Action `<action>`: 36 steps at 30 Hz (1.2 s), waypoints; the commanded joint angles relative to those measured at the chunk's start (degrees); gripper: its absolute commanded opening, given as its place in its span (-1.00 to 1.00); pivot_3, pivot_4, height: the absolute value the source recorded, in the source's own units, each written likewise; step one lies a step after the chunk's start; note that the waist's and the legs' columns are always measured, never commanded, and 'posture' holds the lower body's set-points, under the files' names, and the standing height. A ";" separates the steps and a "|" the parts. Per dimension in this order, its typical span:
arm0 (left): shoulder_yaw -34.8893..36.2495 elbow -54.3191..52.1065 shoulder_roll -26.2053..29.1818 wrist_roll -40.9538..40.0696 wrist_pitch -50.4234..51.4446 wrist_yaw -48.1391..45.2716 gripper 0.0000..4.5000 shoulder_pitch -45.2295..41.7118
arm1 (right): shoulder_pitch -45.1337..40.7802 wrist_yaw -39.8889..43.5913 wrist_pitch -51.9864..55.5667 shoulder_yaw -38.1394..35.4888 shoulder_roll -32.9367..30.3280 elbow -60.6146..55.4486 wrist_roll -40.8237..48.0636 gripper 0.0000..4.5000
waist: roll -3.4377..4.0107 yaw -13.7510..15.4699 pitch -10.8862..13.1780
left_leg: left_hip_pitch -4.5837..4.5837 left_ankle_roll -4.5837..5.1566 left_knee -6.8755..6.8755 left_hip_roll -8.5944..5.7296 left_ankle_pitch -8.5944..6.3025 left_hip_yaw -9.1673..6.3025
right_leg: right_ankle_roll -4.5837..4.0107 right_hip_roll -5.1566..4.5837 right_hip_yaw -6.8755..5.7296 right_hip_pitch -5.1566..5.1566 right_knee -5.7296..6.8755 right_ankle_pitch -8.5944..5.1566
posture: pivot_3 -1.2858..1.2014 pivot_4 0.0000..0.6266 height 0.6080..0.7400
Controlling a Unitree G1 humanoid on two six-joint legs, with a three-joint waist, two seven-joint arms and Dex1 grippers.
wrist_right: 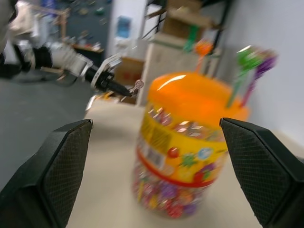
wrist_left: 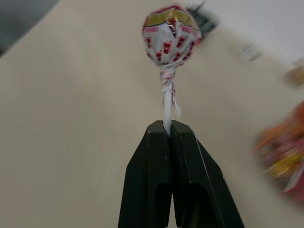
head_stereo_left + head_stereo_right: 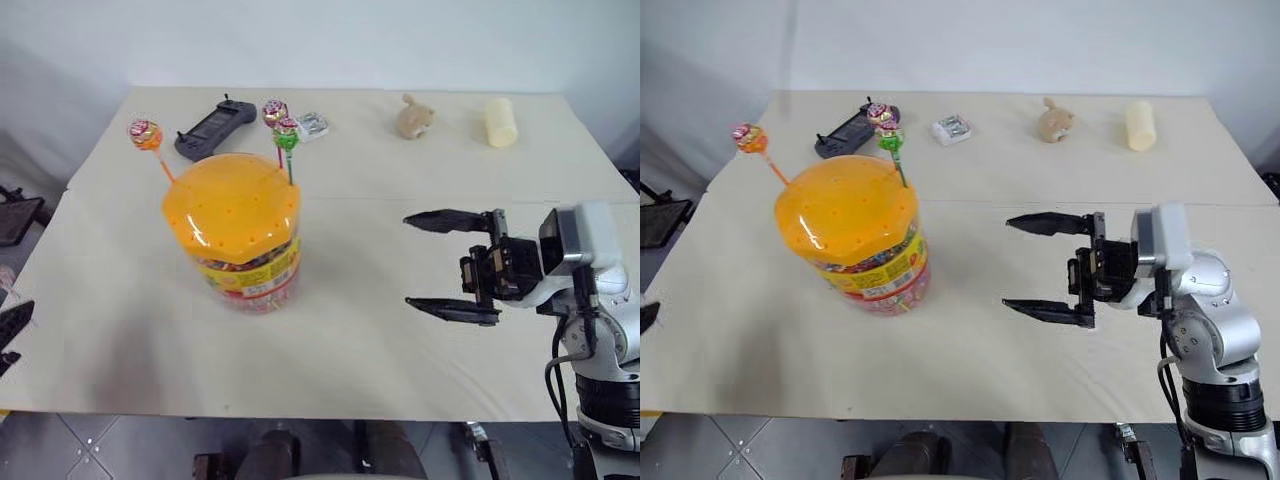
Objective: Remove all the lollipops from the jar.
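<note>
Table (image 3: 400, 330) backdrop — lollipop (image 2: 171, 35) stands along left fingers (image 2: 156, 156), head outward.

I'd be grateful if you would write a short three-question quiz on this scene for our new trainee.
1. True or false: the left gripper is shut on a lollipop by its stick.
2. How many lollipops stand in the jar lid?
A. one
B. three
C. five
3. How do the right gripper jaws stand, and where is it relative to the jar?

Key
1. True: the white stick is pinched between the closed fingers.
2. B: an orange one, a green one and a pink-purple one.
3. Wide open and holding nothing, apart from and to the right of the jar, fingers pointing toward it.
</note>
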 commanded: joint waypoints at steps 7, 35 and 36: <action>-1.27 -4.08 0.34 4.56 1.99 -1.87 -0.71 3.02 | 0.98 4.48 -3.03 -0.69 0.18 1.24 -0.78 1.00 | 0.05 0.56 0.04 | 0.00 -0.05 -0.02 0.04 -0.02 -0.03 | -0.01 0.01 -0.03 -0.02 0.01 0.00 | 0.03 -0.52 1.00; -27.46 -2.82 0.82 2.44 -6.80 -16.63 0.94 -51.56 | -2.04 -16.88 6.95 -12.09 1.32 -5.95 13.76 1.00 | 0.21 -1.05 0.16 | -0.14 -0.08 0.02 -0.06 0.02 0.03 | -0.12 0.09 -0.58 -0.49 0.47 0.14 | 0.03 -0.52 1.00; -27.78 -2.09 0.62 2.16 -6.14 -16.87 0.94 -52.44 | -2.09 -17.34 7.00 -11.84 1.50 -6.39 13.68 1.00 | 0.21 -1.13 0.16 | -0.13 -0.08 0.03 -0.08 0.00 0.03 | -0.12 0.07 -0.69 -0.55 0.49 0.14 | 0.03 -0.52 1.00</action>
